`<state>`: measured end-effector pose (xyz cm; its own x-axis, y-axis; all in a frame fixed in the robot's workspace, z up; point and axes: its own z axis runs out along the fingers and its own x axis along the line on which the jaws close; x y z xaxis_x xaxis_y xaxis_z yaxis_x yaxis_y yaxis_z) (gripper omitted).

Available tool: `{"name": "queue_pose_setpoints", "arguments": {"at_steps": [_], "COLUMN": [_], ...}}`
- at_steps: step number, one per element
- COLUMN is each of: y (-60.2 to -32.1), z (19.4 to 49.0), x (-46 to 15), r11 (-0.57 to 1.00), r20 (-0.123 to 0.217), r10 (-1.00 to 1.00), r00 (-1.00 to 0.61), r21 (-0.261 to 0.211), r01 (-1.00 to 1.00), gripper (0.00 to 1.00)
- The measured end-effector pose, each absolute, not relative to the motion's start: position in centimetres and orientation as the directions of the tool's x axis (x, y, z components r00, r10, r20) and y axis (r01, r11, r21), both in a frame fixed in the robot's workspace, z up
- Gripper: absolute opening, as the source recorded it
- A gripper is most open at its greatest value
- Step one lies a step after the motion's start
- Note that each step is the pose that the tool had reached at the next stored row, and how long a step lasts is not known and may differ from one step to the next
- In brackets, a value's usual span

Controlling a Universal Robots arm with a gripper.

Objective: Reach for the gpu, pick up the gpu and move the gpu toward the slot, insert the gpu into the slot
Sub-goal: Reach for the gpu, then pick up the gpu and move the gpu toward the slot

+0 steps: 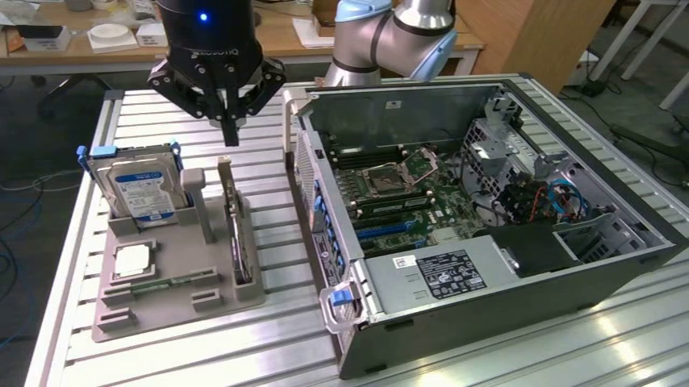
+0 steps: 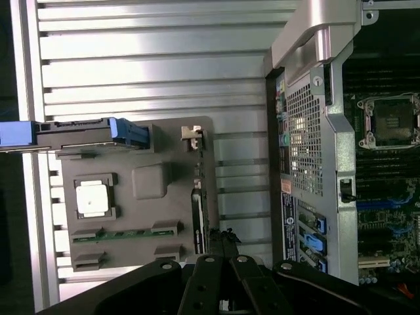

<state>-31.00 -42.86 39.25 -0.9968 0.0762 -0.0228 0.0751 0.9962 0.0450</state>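
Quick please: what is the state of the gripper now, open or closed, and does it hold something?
Gripper: closed, holding nothing, just above the gpu, which stands on edge in the grey holder.

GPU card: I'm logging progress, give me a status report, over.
Black hand shut, empty. Thin edge-on circuit card with silver bracket upright in grey plastic holder, below hand, untouched. Nothing between them.

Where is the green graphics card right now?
The gpu stands on edge in the grey holder, with the hard drive on the exterior view's left and the computer case on its right.
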Motion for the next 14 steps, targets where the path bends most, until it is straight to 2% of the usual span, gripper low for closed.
{"name": "queue_pose_setpoints", "arguments": {"at_steps": [14], "y": [-42.91], "z": [39.25], "x": [-31.37], "r11": [0.996], "r20": [-0.023], "r10": [0.077], "r00": [-0.997], "r21": [0.045], "r01": [0.076], "gripper": [0.1]}}
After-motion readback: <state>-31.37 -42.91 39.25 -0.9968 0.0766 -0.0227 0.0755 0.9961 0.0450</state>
